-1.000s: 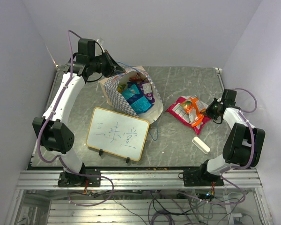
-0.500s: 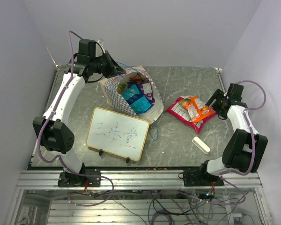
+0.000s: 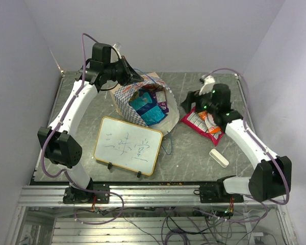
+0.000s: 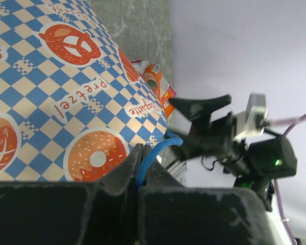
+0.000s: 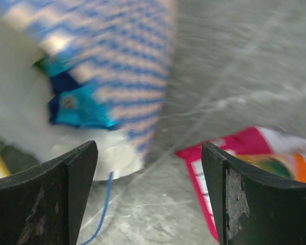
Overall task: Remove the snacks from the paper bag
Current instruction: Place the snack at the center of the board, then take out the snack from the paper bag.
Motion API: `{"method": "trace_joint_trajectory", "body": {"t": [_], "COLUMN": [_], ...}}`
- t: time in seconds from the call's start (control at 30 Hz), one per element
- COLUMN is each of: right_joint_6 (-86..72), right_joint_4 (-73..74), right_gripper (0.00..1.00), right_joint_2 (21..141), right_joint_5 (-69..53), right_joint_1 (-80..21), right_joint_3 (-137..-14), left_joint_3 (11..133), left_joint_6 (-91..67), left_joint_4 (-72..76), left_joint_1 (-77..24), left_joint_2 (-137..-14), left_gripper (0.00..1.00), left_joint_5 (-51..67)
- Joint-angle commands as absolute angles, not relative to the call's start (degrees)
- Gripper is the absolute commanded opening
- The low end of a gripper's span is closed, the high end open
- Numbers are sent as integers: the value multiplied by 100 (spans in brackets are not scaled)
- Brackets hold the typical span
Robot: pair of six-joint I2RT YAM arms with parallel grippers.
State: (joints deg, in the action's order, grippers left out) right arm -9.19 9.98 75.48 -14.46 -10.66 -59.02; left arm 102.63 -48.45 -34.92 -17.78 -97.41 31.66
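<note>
Two out, rest to go. The red-white and orange shiny packets lie flat on the grey marbled counter (image 3: 194,158), at 3 o'clock from the tan paper bag with the blue-white chequered band (image 3: 123,97). The bag sits toward 11 o'clock on the counter, tipped with its mouth facing 5 o'clock. A blue-teal packet (image 3: 143,104) and a purple one (image 3: 162,104) show inside; I can't make out any others. My left gripper (image 4: 139,158) is clamped on the thin blue cord handle (image 4: 155,150) at the bag's far rim. My right gripper (image 5: 149,148) is spread wide and empty, facing the mouth.
</note>
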Motion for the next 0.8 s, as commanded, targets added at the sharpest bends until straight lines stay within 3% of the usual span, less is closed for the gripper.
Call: {"method": "trace_joint_trajectory", "body": {"t": [0.0,0.2,0.3,0.53,0.67,0.77], "right_joint_6": [336,1739,853,-1952,-2872,-3576], "right_joint_4": [-565,-1505,-1463,-2491,-1969,-1699], "right_gripper": [81,77,65,60,46,45], "right_joint_2": [7142,7275,7631,8169,8812,9121], "right_joint_5": [-2199,-2197,-2037,-1296,30,972], "right_joint_1": [-2099,-3037,-3033,-3560,-3738,-3736], "right_joint_3": [-5175,-4709,-5108,-4804,-5213,-5288], "left_joint_3": [10422,10429,10491,10654,10503,10415], "left_joint_6": [-4860,-4883,-4828,-4962,-5350,-5587], "left_joint_4": [-3254,-3218,-3317,-3234,-2848,-2554], "left_joint_1": [-1881,-1925,-1928,-1977,-1985,-1986], "left_joint_2": [-9638,-9659,-9713,-9907,-9941,-9979], "left_gripper": [7,7,7,7,7,7], "left_joint_5": [3250,3228,3218,3363,3553,3622]}}
